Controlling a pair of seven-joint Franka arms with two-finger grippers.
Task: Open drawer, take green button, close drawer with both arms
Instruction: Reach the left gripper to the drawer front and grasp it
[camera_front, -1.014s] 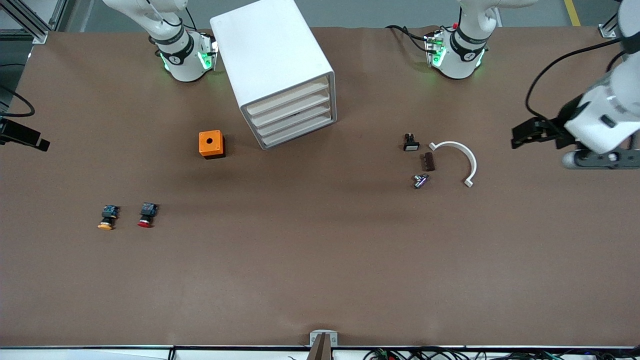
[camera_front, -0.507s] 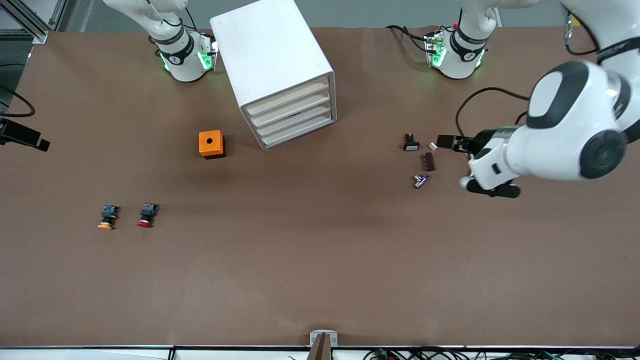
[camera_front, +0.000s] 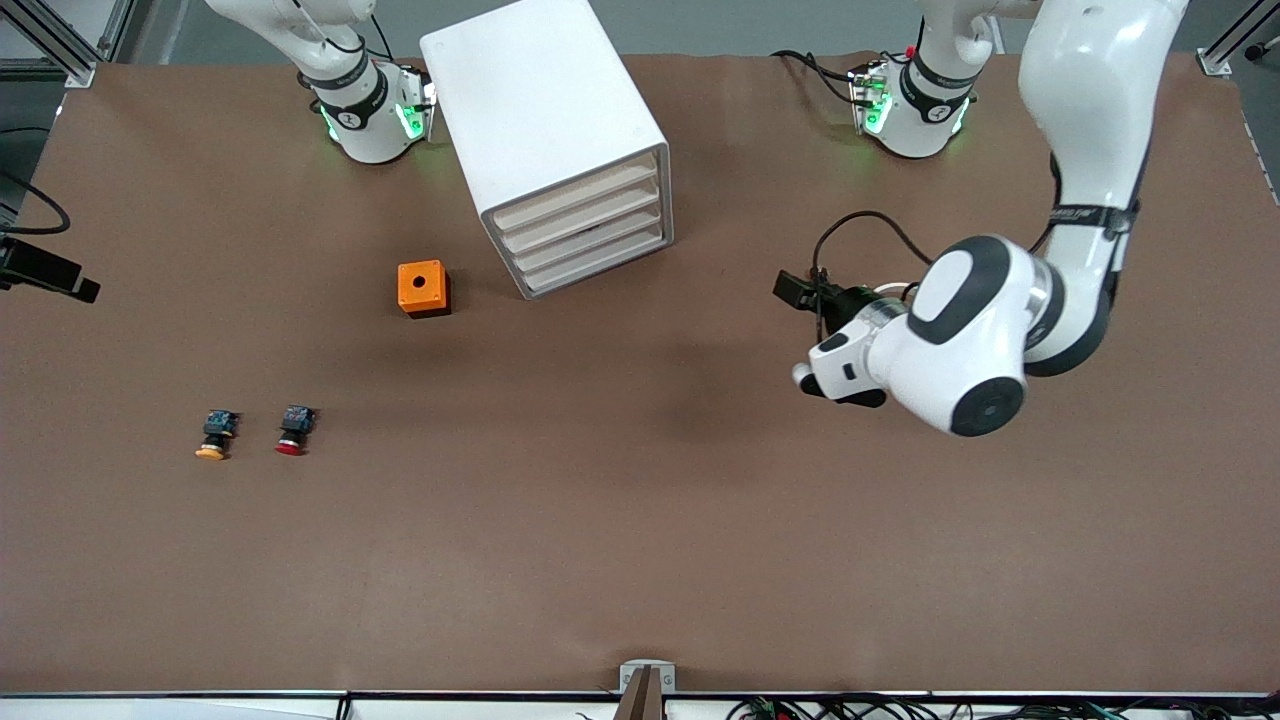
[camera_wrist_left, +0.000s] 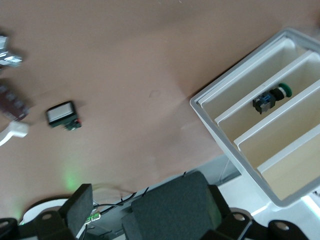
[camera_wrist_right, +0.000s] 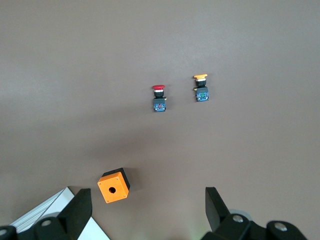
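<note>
My left pincer (camera_front: 795, 291) hung spread above the tabletop (camera_front: 640, 520); right pincer (camera_wrist_right: 147, 205) spread; no writing was legible

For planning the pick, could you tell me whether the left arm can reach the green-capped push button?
Probably not yet: the green-capped push button lies in a shut white tray drawer inside the tall white cabinet. The left tool hangs over the brown table; the right tool waits above it.
</note>
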